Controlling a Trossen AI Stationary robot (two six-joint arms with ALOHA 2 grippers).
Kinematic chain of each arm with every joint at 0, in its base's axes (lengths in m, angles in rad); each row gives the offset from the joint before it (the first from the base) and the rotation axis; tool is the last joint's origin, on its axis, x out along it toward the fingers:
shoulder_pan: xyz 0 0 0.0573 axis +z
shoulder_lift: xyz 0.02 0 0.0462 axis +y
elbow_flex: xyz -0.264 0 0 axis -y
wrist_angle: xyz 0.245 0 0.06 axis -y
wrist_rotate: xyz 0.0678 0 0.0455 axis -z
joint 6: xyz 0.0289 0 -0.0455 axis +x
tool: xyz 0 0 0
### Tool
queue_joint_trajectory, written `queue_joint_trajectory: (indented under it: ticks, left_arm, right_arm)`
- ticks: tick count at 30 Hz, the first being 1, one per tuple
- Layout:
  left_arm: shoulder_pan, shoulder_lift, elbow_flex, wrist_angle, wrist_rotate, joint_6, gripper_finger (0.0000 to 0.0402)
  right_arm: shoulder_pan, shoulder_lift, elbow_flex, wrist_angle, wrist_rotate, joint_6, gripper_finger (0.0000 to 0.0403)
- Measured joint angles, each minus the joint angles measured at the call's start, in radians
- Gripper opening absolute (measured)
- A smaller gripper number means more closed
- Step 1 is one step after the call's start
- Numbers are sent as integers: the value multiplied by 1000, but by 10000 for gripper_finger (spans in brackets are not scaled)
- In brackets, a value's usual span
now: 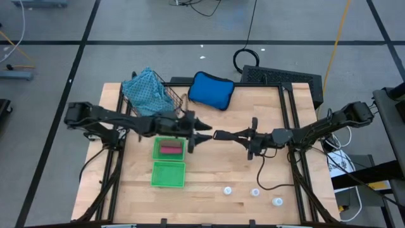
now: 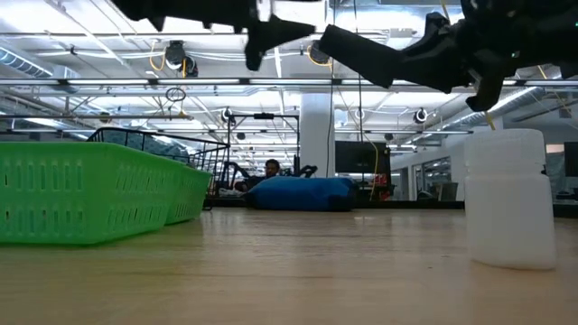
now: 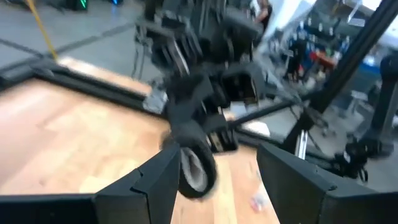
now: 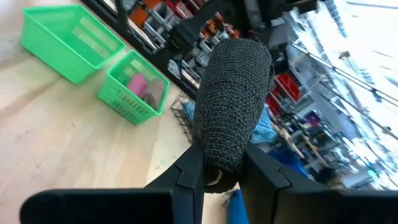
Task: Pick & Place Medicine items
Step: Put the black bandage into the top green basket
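The bench (image 1: 209,183) carries two green baskets, and the far basket (image 1: 169,148), holding the pink (image 1: 169,146) and brown (image 1: 169,152) pieces, serves as landmark. To its right and raised well above the wood, both arms meet tip to tip. The right hand (image 4: 221,165) is clamped narrow on the black piece (image 4: 231,99), a mesh-textured oblong pointing toward the left hand (image 1: 205,134), whose jaws stand partly spread with nothing between them.

This looks like a handover. To do it well, the left hand should close around the free end squarely before the right lets go, both holding level.

The empty basket (image 1: 168,174) sits just in front of the landmark. Behind it lie the blue pouch (image 1: 211,90), patterned cloth (image 1: 147,90) and a wire rack (image 1: 171,95), none obstructing. Three white bottles (image 1: 255,192) stand well to its front right.
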Motion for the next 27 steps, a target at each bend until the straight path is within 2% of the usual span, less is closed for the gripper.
queue_joint_trajectory:
  ticks: [7, 13, 20, 27]
  left_arm:
    - [-6, 104, 103, -47, 21, -6, 223]
    - [-2, 129, 121, -45, 6, -11, 223]
    - [-4, 123, 121, -50, -81, 35, 223]
    - [-5, 123, 121, -56, -138, 6, 223]
  right_arm:
    - [6, 0, -4, -10, 7, -18, 66]
    - [5, 0, -5, -22, 10, -9, 66]
    - [10, 0, -5, -5, 38, -17, 63]
    - [30, 0, -3, 12, 75, -44, 61]
